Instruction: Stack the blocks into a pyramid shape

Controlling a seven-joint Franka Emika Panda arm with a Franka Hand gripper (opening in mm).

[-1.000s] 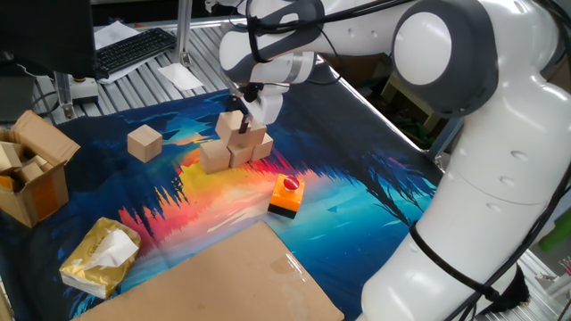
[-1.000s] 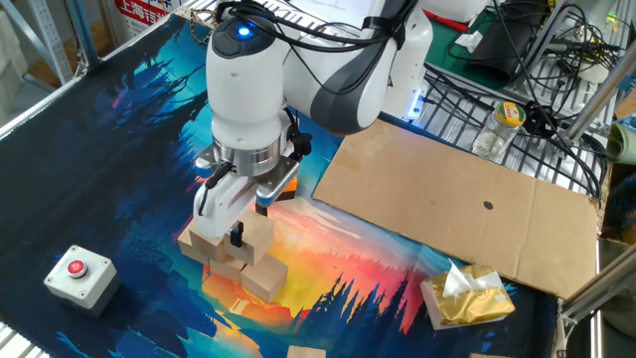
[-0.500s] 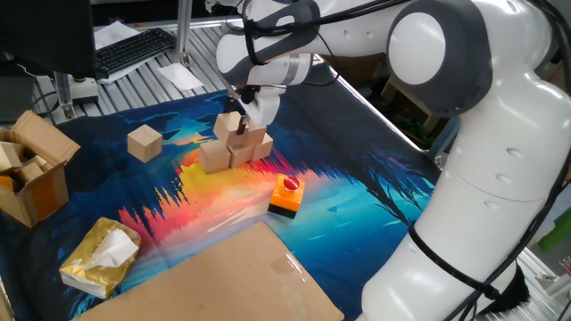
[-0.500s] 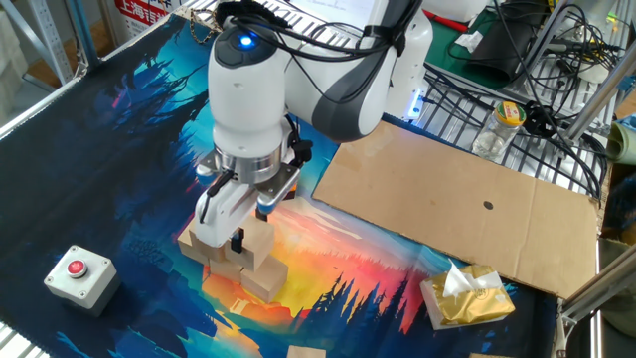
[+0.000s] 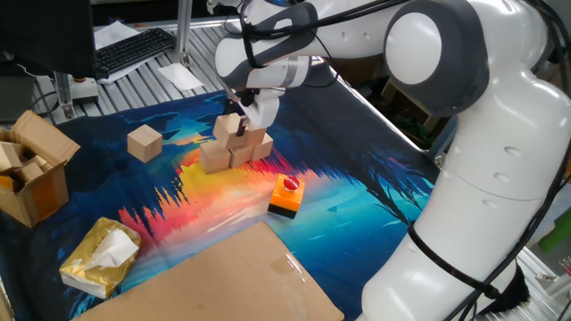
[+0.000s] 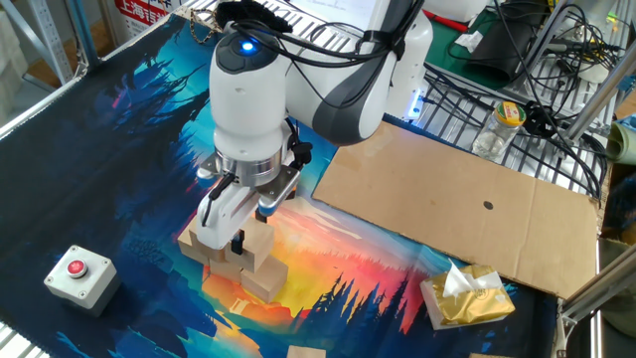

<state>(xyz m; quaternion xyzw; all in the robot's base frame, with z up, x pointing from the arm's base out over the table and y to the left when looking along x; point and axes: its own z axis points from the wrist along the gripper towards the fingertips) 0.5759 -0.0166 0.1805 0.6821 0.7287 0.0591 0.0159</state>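
From one fixed view, the gripper hangs right at the upper block, which sits on a row of blocks near the middle of the mat, toward its far edge. The fingers pinch that block. A spare block waits alone near the mat's left side.

From the other fixed view, the gripper covers the stack; the jaws look narrowly set about the top cube, gripping it.

These cubes look light, stiff and smooth: best pinched on two opposite flat faces, mid-height, and set down squarely.
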